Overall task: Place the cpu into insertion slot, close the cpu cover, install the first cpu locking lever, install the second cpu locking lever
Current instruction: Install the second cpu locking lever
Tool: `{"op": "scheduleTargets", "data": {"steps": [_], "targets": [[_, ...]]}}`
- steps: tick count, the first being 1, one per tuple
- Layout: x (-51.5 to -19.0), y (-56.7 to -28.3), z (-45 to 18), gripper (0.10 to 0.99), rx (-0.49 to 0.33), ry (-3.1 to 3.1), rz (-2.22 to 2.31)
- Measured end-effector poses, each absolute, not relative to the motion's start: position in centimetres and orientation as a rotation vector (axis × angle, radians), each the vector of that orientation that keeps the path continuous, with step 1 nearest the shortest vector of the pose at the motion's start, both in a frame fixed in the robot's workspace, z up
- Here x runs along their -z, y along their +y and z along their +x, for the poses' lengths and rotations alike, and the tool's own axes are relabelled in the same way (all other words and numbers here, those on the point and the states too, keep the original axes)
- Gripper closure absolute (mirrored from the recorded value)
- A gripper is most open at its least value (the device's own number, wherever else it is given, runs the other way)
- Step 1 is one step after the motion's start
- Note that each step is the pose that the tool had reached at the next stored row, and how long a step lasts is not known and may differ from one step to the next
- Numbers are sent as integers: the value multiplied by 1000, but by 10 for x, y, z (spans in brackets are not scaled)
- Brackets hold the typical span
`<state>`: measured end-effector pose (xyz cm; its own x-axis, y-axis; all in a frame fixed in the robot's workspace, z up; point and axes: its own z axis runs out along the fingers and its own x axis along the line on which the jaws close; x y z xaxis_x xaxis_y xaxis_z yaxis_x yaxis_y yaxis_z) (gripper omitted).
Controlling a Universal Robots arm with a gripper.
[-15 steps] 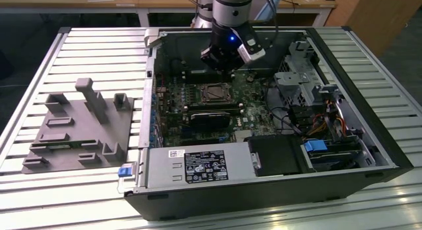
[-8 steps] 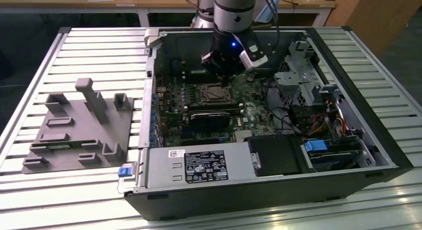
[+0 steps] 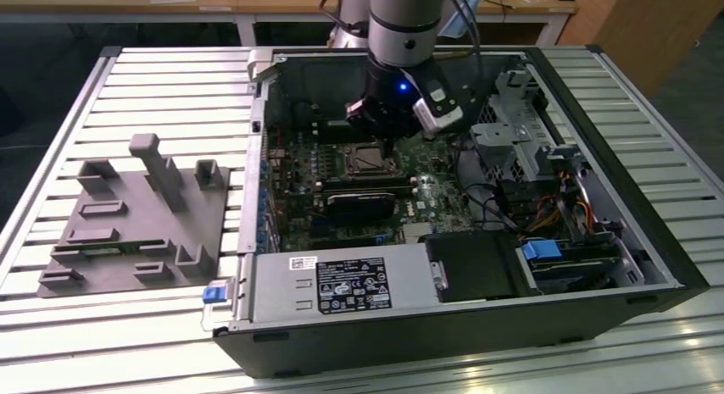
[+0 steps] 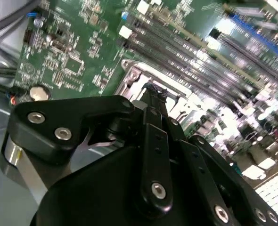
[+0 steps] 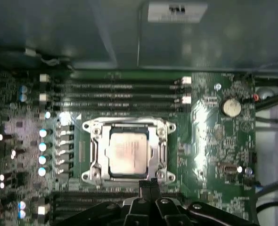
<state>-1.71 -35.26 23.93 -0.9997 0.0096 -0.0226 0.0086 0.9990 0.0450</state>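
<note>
The cpu [image 5: 128, 153], a dull silver square, lies flat in the insertion slot [image 3: 349, 161] on the green board inside the open computer case. The cpu cover [image 5: 96, 151], a silver frame with a square window, lies down flat around the chip. My gripper [image 5: 147, 184] hangs just over the edge of the cover's frame, its two black fingers pressed together with nothing between them. In the second wrist view the gripper [image 4: 153, 92] points its tips at a corner of the frame. From outside, the gripper [image 3: 385, 145] stands directly above the slot. I cannot make out the locking levers.
Long black memory slots [image 5: 120, 92] run along both sides of the socket, and a coin battery [image 5: 231, 107] sits nearby. A black fan shroud [image 3: 362, 204], the power supply [image 3: 334, 284] and drive cages [image 3: 531, 140] crowd the case. A grey fixture block [image 3: 136, 216] rests on the slatted table.
</note>
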Motion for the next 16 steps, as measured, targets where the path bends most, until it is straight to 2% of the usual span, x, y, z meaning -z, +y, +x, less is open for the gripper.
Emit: {"op": "scheduleTargets", "data": {"steps": [16], "targets": [[-235, -367, -41, 980, -75, 3118, 4]]}}
